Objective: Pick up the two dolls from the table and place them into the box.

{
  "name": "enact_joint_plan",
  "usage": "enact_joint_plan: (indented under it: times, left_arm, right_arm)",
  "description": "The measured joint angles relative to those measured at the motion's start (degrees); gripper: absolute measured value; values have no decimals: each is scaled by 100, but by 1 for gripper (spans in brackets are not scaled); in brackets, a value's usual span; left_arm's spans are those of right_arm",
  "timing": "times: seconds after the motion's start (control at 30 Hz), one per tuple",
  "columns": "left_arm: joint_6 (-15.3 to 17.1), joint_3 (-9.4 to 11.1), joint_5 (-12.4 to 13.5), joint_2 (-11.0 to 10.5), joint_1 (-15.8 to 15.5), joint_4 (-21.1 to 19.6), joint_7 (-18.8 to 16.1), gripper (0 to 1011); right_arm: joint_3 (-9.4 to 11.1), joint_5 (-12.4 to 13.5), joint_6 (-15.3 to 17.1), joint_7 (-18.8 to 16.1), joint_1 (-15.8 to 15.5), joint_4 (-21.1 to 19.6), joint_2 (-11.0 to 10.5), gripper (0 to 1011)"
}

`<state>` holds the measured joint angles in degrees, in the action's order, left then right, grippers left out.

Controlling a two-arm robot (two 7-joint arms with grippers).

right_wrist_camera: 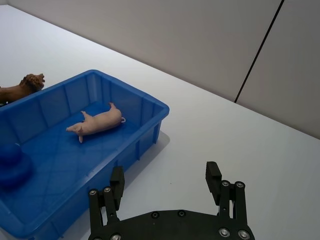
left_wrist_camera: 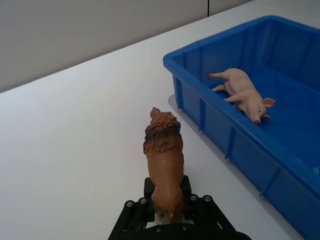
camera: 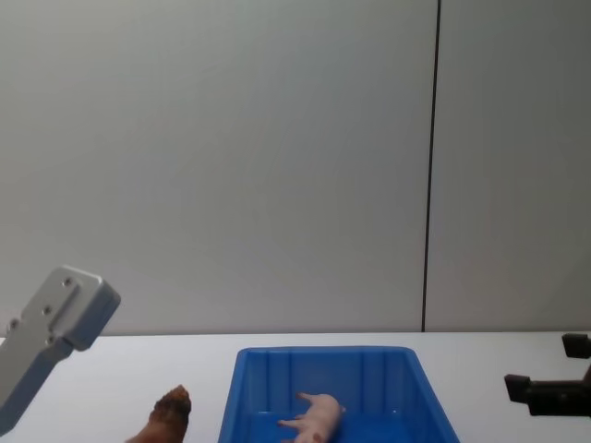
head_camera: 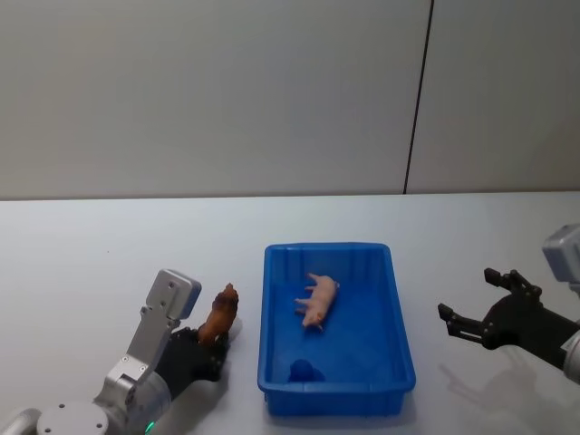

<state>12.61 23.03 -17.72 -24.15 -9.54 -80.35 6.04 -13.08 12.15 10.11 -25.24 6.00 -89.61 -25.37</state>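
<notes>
The pale pink pig doll [head_camera: 318, 301] [left_wrist_camera: 244, 93] [right_wrist_camera: 99, 122] [camera: 317, 414] lies on its side inside the blue box [head_camera: 281, 362] [left_wrist_camera: 215, 125] [right_wrist_camera: 145, 120] [camera: 254, 378]. The reddish-brown tufted doll [head_camera: 218, 315] [left_wrist_camera: 164, 160] [right_wrist_camera: 20, 89] [camera: 164, 415] is left of the box, on the white table [head_camera: 91, 263], with my left gripper [head_camera: 210, 344] [left_wrist_camera: 167, 202] closing on its rear end. My right gripper [head_camera: 469, 313] [right_wrist_camera: 165, 182] [camera: 540, 388] hovers open and empty to the right of the box.
A dark blue rounded lump [head_camera: 303, 371] [right_wrist_camera: 10, 167] rests in the near end of the box. A grey wall with a dark vertical seam [head_camera: 419, 100] stands behind the table. Bare tabletop lies to the right of the box.
</notes>
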Motion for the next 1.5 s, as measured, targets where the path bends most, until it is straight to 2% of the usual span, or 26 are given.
enact_joint_plan:
  times: [0.63, 0.9, 0.93, 1.27, 1.5]
  left_arm:
    - [-149, -192, 295, -49, -204, -722, 7, 294]
    - [-204, -137, 408, 156, -424, -776, 267, 294]
    - [-226, -78, 447, 283, -523, -722, 397, 294]
    - [-294, 155, 518, 684, -781, -427, 728, 294]
    - [-337, 282, 543, 884, -880, -268, 866, 466]
  right_arm:
    - [0, 0, 0, 0, 0, 0, 0, 1001]
    - [0, 0, 0, 0, 0, 1, 0, 1001]
    - [0, 0, 0, 0, 0, 0, 0, 1001]
    - [0, 0, 0, 0, 0, 0, 0, 1001]
    - [0, 0, 0, 0, 0, 1, 0, 1001]
